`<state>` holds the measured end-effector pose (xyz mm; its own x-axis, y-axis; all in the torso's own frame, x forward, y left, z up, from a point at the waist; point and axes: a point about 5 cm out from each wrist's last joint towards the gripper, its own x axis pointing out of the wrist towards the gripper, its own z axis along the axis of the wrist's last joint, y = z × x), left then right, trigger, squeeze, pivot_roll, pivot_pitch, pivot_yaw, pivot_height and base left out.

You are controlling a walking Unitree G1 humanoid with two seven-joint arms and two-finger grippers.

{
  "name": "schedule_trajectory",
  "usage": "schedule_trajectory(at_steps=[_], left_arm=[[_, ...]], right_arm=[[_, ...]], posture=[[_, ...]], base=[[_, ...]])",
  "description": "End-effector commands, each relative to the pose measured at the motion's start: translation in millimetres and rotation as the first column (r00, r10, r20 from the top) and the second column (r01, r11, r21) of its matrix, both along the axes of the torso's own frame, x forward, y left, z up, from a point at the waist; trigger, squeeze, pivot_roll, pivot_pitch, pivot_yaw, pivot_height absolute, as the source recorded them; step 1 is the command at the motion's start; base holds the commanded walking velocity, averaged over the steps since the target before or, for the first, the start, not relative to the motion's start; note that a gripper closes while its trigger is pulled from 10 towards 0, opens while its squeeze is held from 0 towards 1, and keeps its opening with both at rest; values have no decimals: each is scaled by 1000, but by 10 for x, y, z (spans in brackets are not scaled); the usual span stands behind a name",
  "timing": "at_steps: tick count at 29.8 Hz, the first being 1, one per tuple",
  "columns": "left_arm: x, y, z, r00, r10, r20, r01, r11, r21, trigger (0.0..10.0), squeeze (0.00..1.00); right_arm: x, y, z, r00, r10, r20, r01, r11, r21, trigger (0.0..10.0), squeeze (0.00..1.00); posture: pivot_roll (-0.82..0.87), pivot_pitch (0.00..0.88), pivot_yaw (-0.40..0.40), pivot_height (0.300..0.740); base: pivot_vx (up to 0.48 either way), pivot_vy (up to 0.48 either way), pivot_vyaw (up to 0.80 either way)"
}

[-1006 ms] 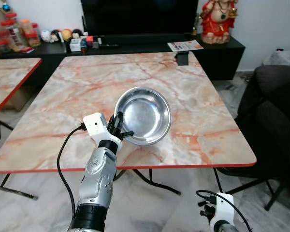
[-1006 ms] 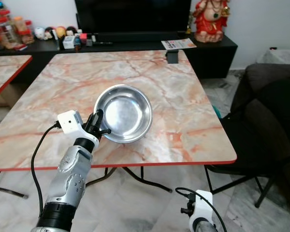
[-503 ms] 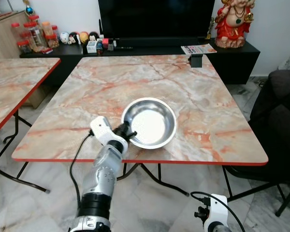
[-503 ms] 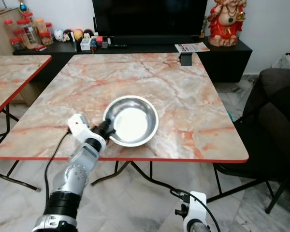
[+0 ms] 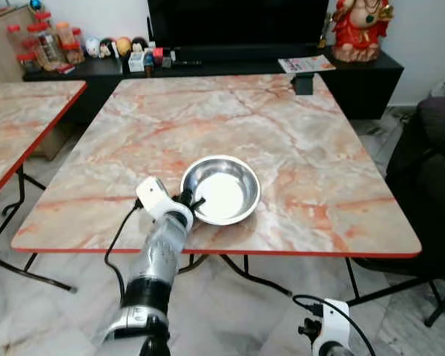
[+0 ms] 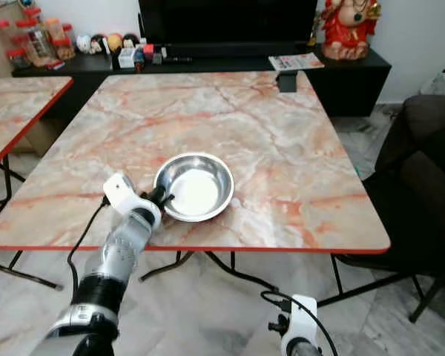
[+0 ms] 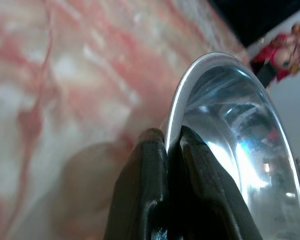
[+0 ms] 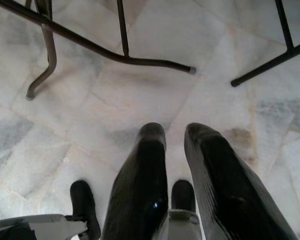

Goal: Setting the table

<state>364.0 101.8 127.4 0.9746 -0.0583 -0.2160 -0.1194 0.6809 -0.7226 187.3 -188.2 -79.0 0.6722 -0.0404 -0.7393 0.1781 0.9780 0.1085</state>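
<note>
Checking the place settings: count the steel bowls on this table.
1. The steel bowl sits near the table's front edge, its rim pinched by the left hand.

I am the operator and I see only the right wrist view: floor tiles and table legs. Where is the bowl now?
Observer: The steel bowl sits on the marble table, near its front edge.
Operator: Is the left pincer on it?
Observer: Yes, the left pincer is shut on the bowl's rim, one finger inside, one outside.
Operator: And my right pincer?
Observer: The right pincer hangs low beside the table, fingers slightly apart, holding nothing.
</note>
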Motion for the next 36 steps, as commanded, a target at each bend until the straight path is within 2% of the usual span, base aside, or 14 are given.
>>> schedule_trajectory(at_steps=[1, 5, 10, 14, 19, 34, 35, 36], left_arm=[[34, -330, 131, 999, -39, 10, 40, 995, -92, 10000, 0], [49, -374, 136, 999, -41, -7, 40, 994, -106, 10000, 0], [41, -398, 63, 995, -41, -86, 32, 994, -105, 10000, 0], [20, -398, 25, 993, -47, -104, 34, 992, -122, 10000, 0], [-22, -409, -78, 984, -74, -159, 59, 993, -98, 10000, 0], [-31, -384, -133, 975, -60, -212, 43, 995, -86, 10000, 0], [-33, -386, -137, 975, -61, -216, 44, 996, -83, 10000, 67], [-34, -387, -139, 974, -62, -217, 45, 996, -83, 10000, 820]], right_arm=[[-11, 12, -6, 1000, -12, 1, 12, 1000, 6, 10000, 0], [-17, 10, -8, 1000, -16, 0, 16, 1000, 6, 10000, 0], [-26, 10, -13, 1000, -22, -2, 22, 1000, 9, 10000, 0], [-29, 10, -14, 1000, -22, -2, 22, 1000, 9, 10000, 0], [-25, 19, -14, 1000, -18, -3, 18, 1000, 10, 10000, 0], [-19, 13, -11, 1000, -20, -2, 20, 1000, 9, 10000, 0], [-18, 13, -10, 1000, -21, -2, 21, 1000, 9, 10000, 0], [-18, 12, -10, 1000, -20, -2, 20, 1000, 9, 10000, 0]], posture=[[-12, 0, 56, 740], [-15, 0, 59, 740], [-11, 0, 62, 740], [-6, 0, 61, 740], [-4, 0, 61, 740], [-6, 0, 60, 740], [-5, 0, 60, 740], [-5, 0, 60, 740]], base=[[0, 0, 0], [0, 0, 0], [0, 0, 0], [0, 0, 0], [0, 0, 0], [0, 0, 0], [0, 0, 0], [0, 0, 0]])
